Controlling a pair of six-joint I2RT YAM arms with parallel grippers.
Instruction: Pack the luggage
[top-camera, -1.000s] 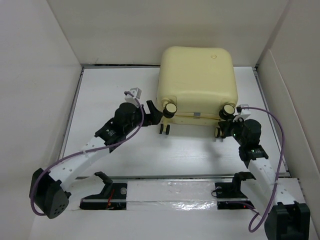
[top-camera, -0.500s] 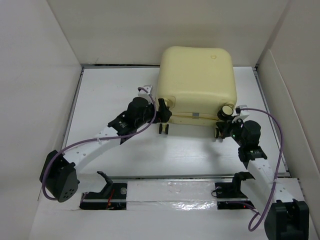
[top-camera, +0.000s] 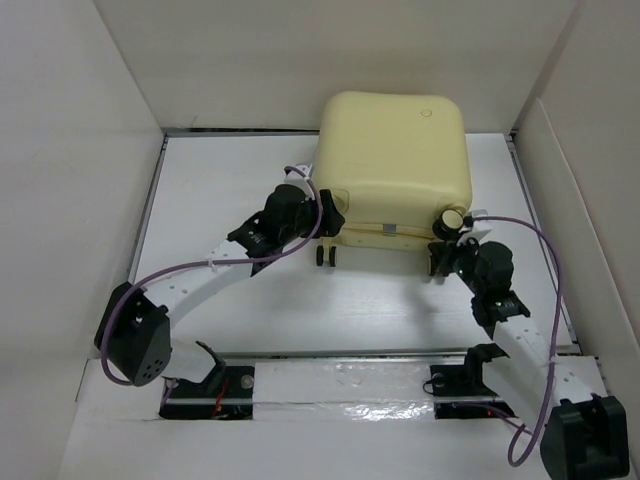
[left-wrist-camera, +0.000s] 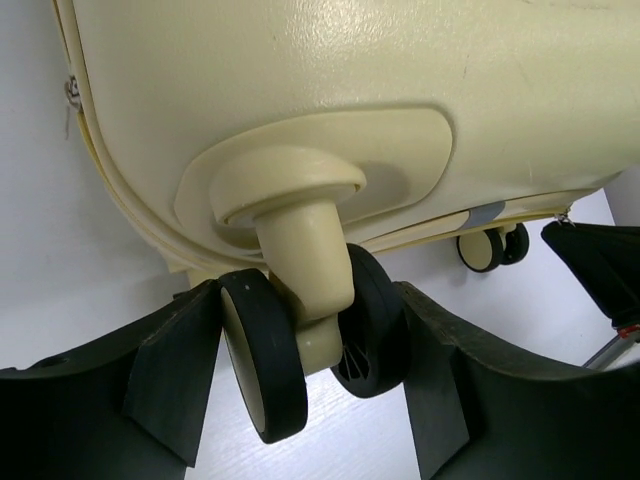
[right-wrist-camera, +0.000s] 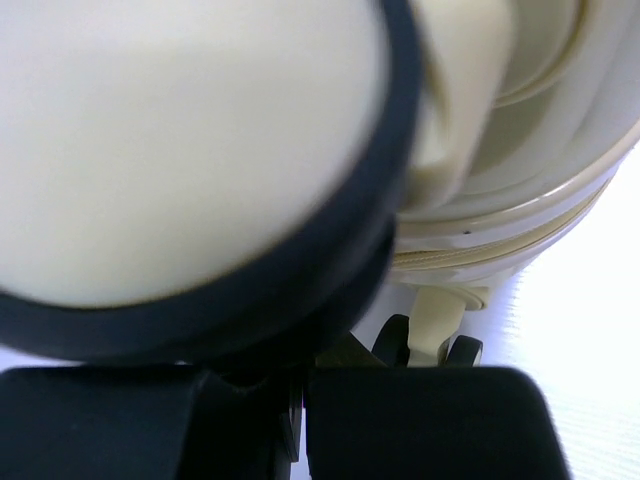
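Observation:
The pale-yellow luggage lies shut at the far middle of the table, its casters facing the arms. My left gripper is at the left front corner. In the left wrist view the gripper is open, one finger on each side of the black-and-cream double caster wheel and close against it, under the luggage shell. My right gripper sits at the right front casters. In its wrist view the gripper looks shut, with a blurred wheel looming just above the fingers.
White walls enclose the table on three sides. A rail with black mounts crosses the near edge. Another caster and a dark part of the right arm show beyond the left gripper. A far caster shows under the shell.
The left arm has swung right and forward until its fingers straddle the left caster, which it now covers from above. The right gripper has crept slightly left, closer to the luggage.

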